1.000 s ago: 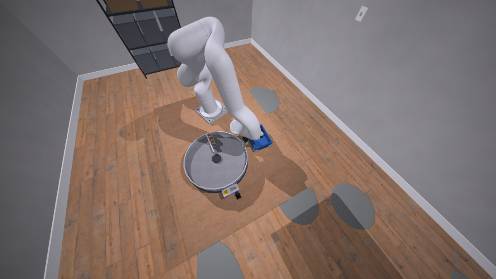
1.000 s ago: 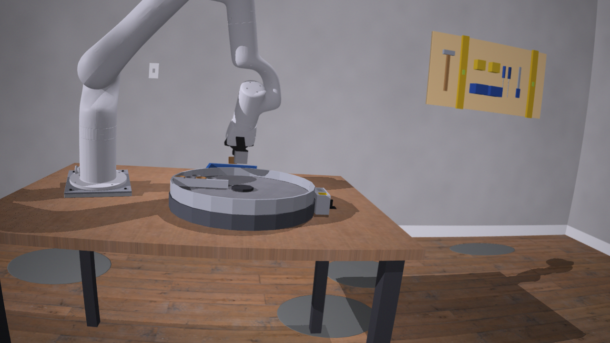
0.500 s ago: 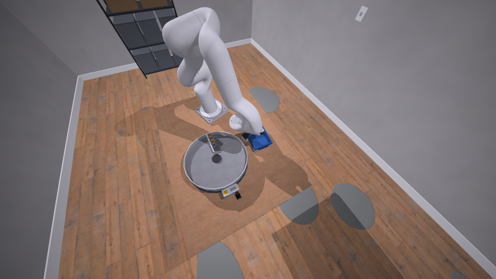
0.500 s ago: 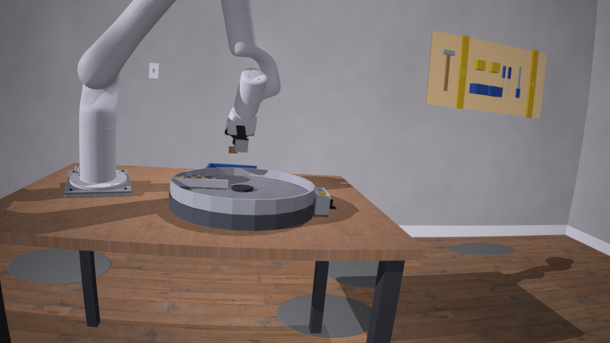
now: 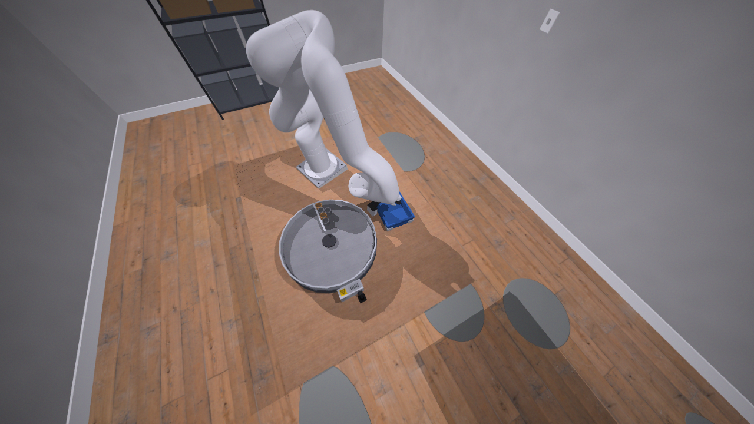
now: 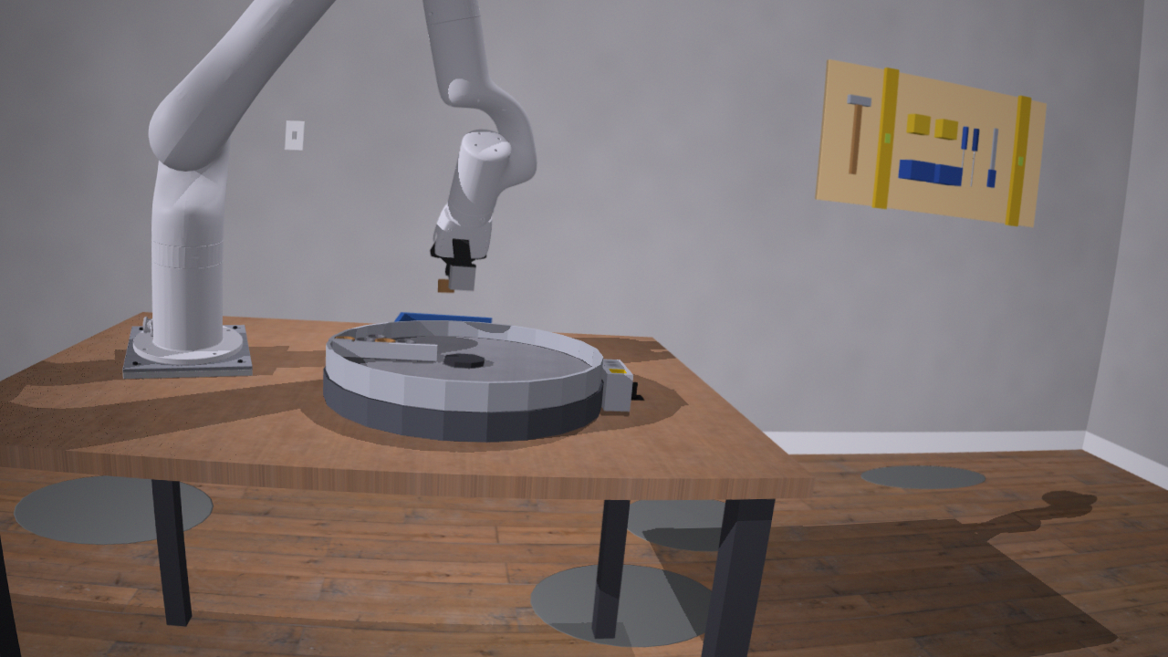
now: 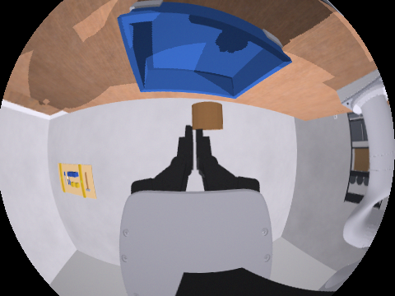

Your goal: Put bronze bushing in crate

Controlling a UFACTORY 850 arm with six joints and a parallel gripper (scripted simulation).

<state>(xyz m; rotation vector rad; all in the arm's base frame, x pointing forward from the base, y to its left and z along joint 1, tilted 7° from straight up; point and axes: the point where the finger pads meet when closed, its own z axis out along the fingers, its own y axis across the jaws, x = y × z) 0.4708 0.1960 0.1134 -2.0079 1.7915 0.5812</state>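
Observation:
My gripper point(image 7: 194, 134) point(image 6: 457, 274) is shut on a bronze bushing point(image 7: 207, 117) point(image 6: 444, 285), pinching its wall with the fingers almost together. It hangs well above the table, over the near edge of the blue crate point(image 7: 192, 55) point(image 5: 399, 216) point(image 6: 442, 317). In the top view the wrist hides the fingers. The crate stands beside the grey turning table point(image 5: 284, 247) point(image 6: 457, 391), on the side toward the arm's reach. Several other bushings point(image 5: 322, 211) point(image 6: 391, 328), bronze and dark, lie on the turning table by its divider bar, near the rim closest to the arm's base.
The turning table has a black hub point(image 5: 329, 241) and a divider bar point(image 5: 320, 220). A small control box point(image 5: 350, 290) point(image 6: 616, 385) sits at its outer side. The arm's base point(image 5: 321, 171) point(image 6: 186, 351) is bolted to the wooden table. A shelf rack point(image 5: 211, 47) stands at the far wall.

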